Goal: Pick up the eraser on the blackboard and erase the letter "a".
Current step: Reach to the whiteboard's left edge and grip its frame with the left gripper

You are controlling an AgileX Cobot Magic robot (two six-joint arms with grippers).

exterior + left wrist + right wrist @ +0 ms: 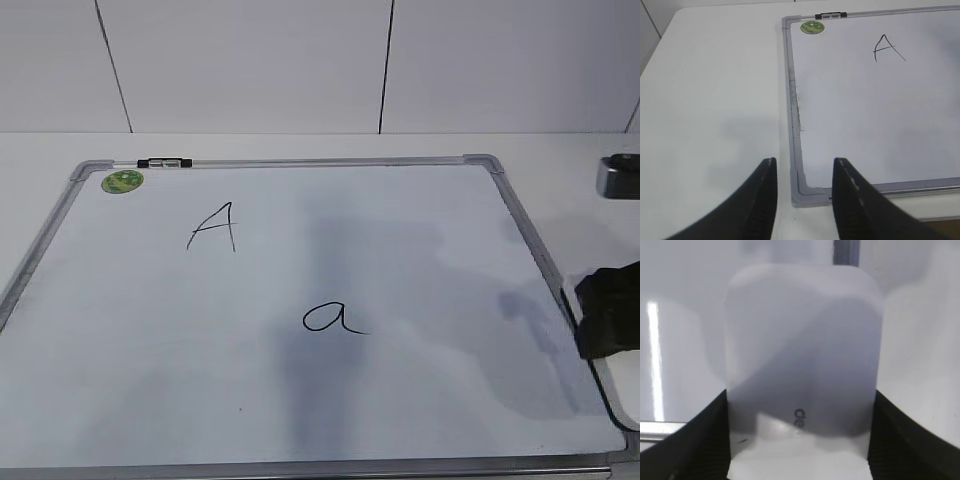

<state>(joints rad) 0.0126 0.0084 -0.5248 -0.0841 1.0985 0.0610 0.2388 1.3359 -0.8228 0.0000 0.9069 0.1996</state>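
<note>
The eraser [802,340], a white rounded block with small grey lettering, fills the right wrist view between the black fingers of my right gripper [801,400], which press on both its sides. In the exterior view that gripper [608,312] is at the right edge, just past the blackboard's frame. The blackboard [150,350] lies flat with the small black letter "a" [335,318] near its middle and a capital "A" [213,227] to the upper left. My left gripper [804,172] is open and empty over the board's corner [802,192].
A green sticker [122,181] and a black clip [164,162] sit at the board's far left corner. A grey part of my right gripper is above the white table at the far right. The sticker also shows in the left wrist view [812,27].
</note>
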